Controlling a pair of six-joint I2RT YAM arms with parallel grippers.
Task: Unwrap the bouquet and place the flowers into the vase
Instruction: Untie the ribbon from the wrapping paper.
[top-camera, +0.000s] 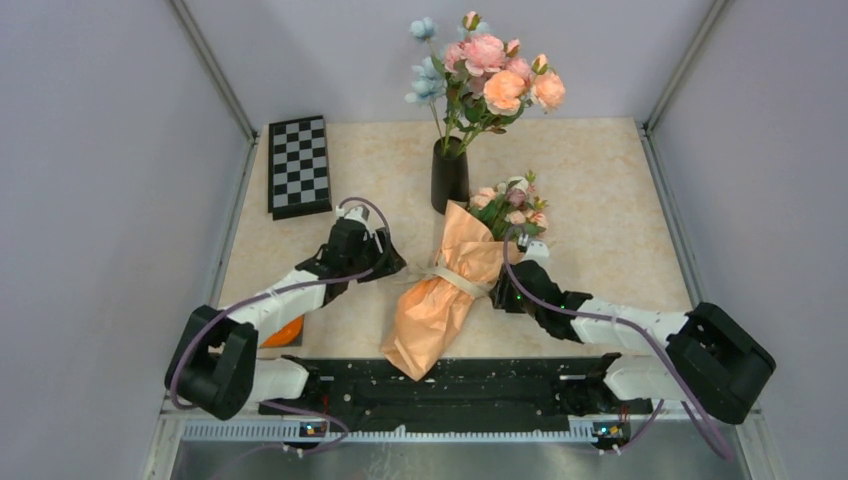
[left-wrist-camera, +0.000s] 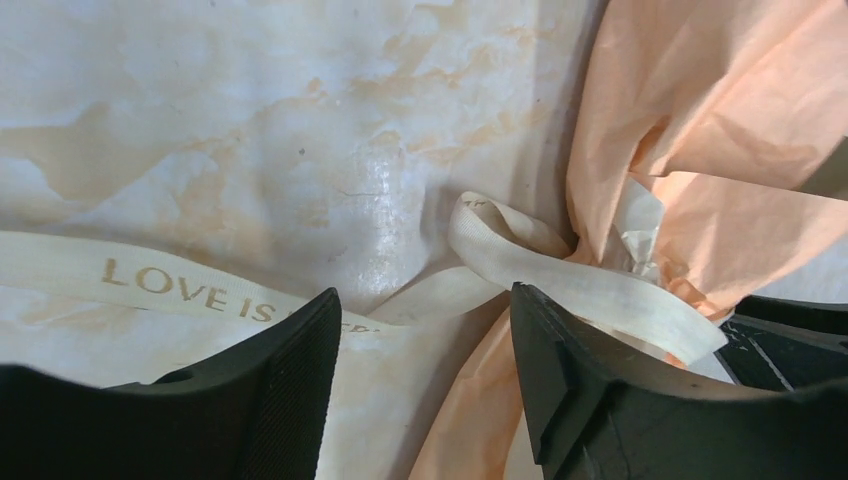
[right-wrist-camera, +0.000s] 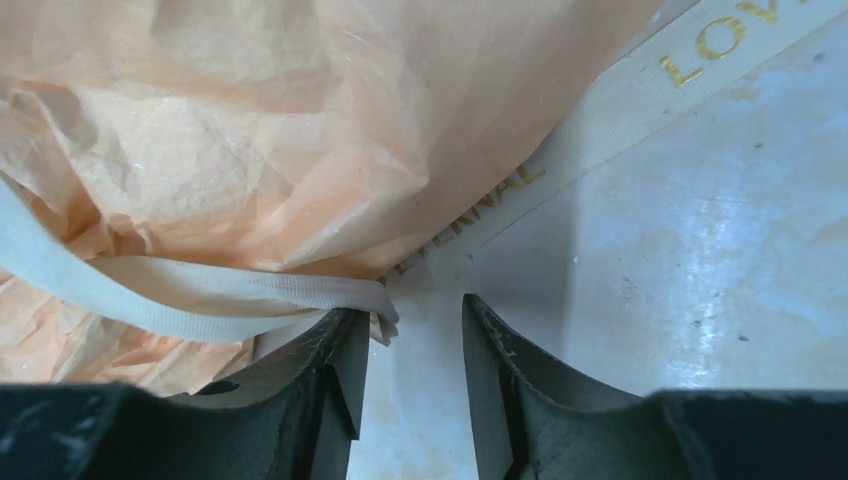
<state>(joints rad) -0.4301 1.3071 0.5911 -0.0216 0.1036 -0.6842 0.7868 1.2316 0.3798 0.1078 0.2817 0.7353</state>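
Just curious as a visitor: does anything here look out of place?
The wrapped bouquet lies on its side, its tip past the table's near edge, ribbon ends trailing loose. The black vase already holds another bunch.

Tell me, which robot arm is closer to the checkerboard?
Left. The left arm reaches up just below and right of the checkerboard. The right arm is on the far side of the bouquet, much farther away.
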